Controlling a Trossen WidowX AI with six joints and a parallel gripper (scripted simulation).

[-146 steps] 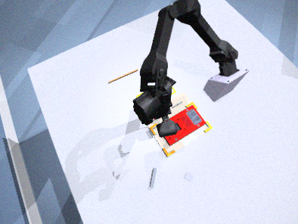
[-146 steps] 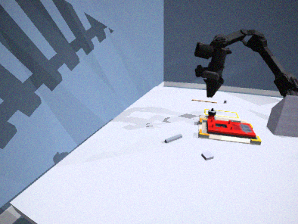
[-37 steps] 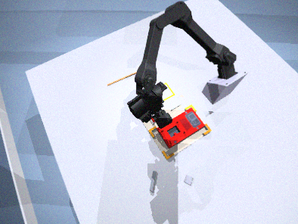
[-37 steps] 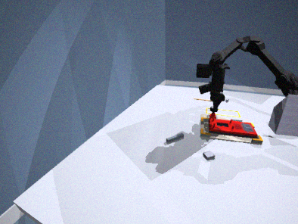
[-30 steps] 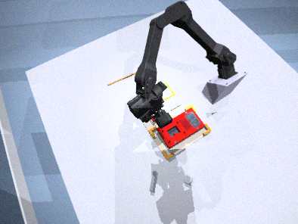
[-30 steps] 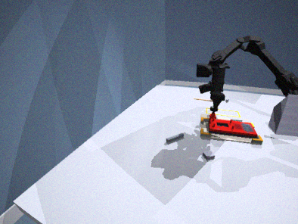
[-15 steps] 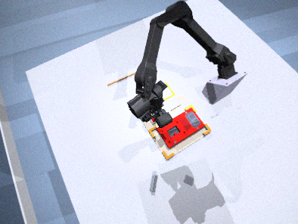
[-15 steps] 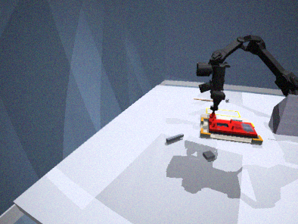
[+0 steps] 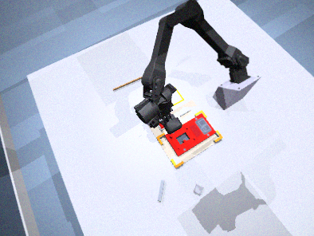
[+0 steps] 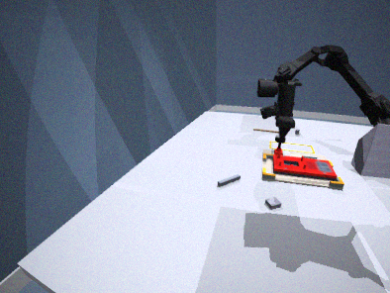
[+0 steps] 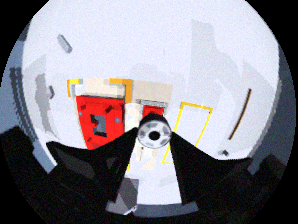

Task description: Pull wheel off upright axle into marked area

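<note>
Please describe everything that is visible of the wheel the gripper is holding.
The wheel shows best in the wrist view: a small, round, pale grey disc with a dark hole at its centre, looking smooth and hard. It sits between the two dark fingers of the gripper, which is shut on it, above the small red mount next to the red board, beside the yellow marked area. The other views hide it behind the gripper.

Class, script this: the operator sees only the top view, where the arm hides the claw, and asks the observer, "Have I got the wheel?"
Observer: Yes. In the wrist view the claw is shut on the wheel.
Operator: Where is the marked area from there?
Observer: Its yellow outline lies just right of the wheel in that view.
Operator: How high am I?
Observer: In the exterior view the claw hangs low over the small red mount next to the red board.
</note>
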